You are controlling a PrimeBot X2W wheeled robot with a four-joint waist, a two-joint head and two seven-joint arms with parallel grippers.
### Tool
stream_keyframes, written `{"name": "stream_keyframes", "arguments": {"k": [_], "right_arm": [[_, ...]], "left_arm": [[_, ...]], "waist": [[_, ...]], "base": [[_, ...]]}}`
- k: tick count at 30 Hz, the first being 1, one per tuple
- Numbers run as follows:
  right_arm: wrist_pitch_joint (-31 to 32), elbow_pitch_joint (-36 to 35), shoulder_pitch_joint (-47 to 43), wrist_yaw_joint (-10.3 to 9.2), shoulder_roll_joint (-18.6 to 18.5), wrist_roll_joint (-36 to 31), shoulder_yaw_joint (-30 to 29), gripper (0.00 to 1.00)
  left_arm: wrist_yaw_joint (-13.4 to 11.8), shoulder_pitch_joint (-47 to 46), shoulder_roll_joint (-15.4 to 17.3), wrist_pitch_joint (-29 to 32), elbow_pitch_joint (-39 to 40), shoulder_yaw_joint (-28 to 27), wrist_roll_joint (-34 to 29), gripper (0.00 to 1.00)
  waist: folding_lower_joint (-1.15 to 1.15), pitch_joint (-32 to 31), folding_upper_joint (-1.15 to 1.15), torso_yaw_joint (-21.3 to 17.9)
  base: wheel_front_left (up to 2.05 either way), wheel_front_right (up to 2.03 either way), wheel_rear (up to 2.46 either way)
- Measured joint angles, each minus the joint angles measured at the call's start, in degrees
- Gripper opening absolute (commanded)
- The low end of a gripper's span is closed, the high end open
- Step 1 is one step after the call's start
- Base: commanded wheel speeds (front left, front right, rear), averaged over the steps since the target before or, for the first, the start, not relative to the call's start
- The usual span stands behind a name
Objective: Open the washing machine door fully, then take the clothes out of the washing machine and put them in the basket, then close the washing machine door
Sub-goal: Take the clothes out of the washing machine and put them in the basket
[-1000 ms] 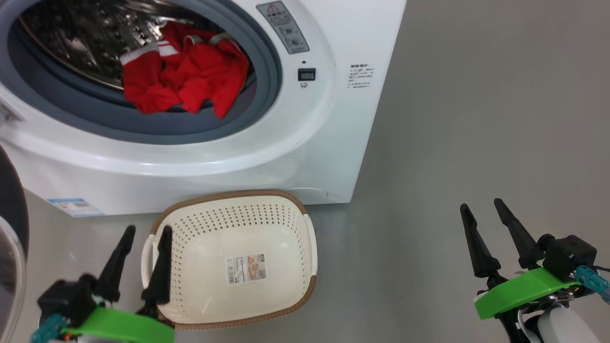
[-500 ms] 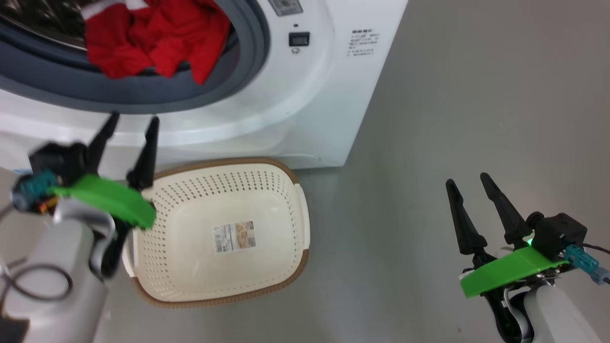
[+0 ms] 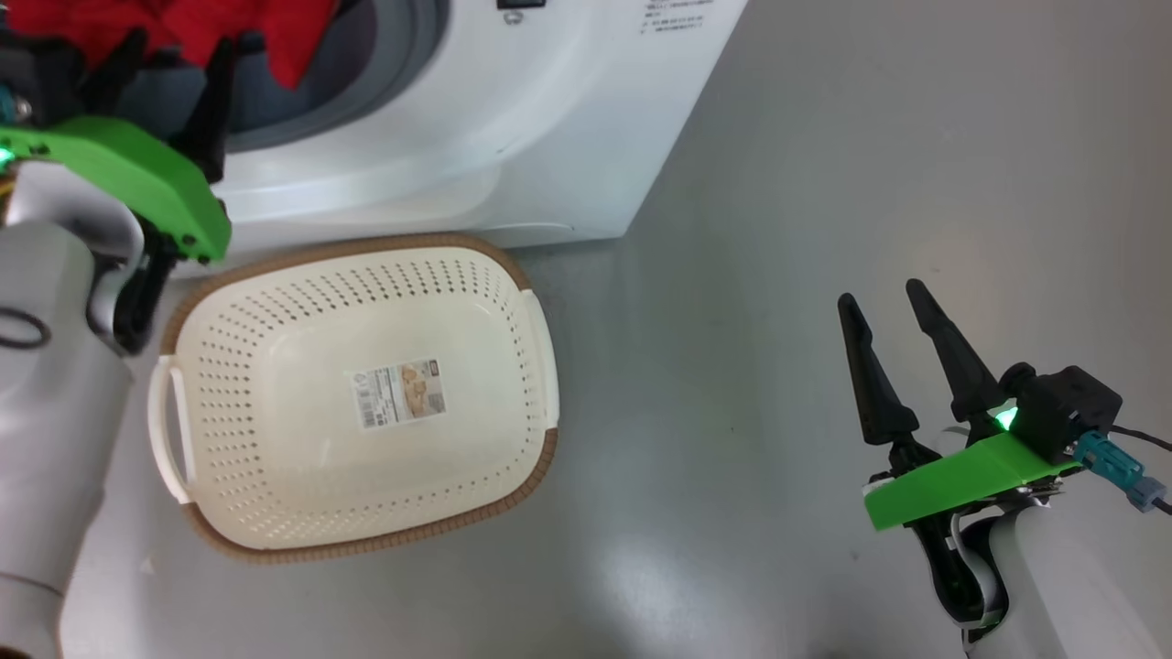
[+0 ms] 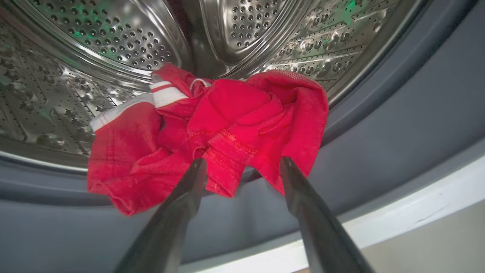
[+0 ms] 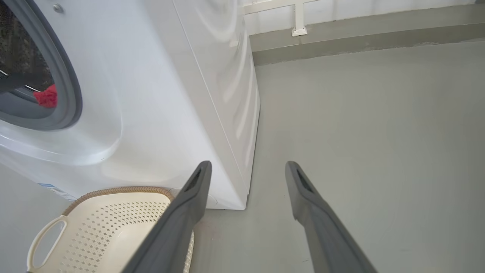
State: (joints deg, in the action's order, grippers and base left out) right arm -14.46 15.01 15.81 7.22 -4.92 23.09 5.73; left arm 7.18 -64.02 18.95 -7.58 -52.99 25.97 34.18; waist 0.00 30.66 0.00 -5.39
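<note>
the washing machine has a glossy white shell that catches the light. its drum is shiny perforated steel, ringed by a matt grey rubber seal. the clothes are soft red cloth with stitched hems. the basket is smooth cream plastic full of holes, its rim a brown woven-look band, with a paper label on its bottom. the fingers look dark and matt. the floor is smooth grey with a dull sheen.

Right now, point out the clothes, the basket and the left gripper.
the clothes (image 4: 227,113): left wrist view, middle of the red bundle
the basket (image 3: 302,293): head view, perforated inner wall
the left gripper (image 4: 243,161): left wrist view, midway between its fingertips
</note>
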Motion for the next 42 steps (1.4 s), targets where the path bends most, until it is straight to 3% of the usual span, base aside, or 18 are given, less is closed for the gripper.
{"name": "stream_keyframes", "arguments": {"k": [27, 29, 30, 42], "right_arm": [[0.0, -0.6, 2.2, 0.00, 1.5, 0.0, 2.8, 1.00], [0.0, -0.6, 2.5, 0.00, 1.6, 0.0, 2.9, 1.00], [0.0, -0.6, 2.6, 0.00, 1.6, 0.0, 2.9, 1.00], [0.0, -0.6, 2.7, 0.00, 1.7, 0.0, 2.1, 1.00]], "left_arm": [[0.0, -14.2, 5.1, -0.1, -11.3, 13.4, 8.1, 1.00], [0.0, -14.4, 5.1, -0.2, -12.1, 14.1, 8.8, 0.25], [0.0, -14.6, 5.1, -0.2, -12.3, 14.4, 9.1, 0.00], [0.0, -13.7, 4.0, -6.5, -11.4, 14.4, 14.5, 0.00]], "waist": [[0.00, 7.0, 0.00, -5.7], [0.00, 7.1, 0.00, -5.9], [0.00, 7.1, 0.00, -6.0], [0.00, 5.4, 0.00, -4.1]], "base": [[0.00, 0.00, 0.00], [0.00, 0.00, 0.00], [0.00, 0.00, 0.00], [0.00, 0.00, 0.00]]}}
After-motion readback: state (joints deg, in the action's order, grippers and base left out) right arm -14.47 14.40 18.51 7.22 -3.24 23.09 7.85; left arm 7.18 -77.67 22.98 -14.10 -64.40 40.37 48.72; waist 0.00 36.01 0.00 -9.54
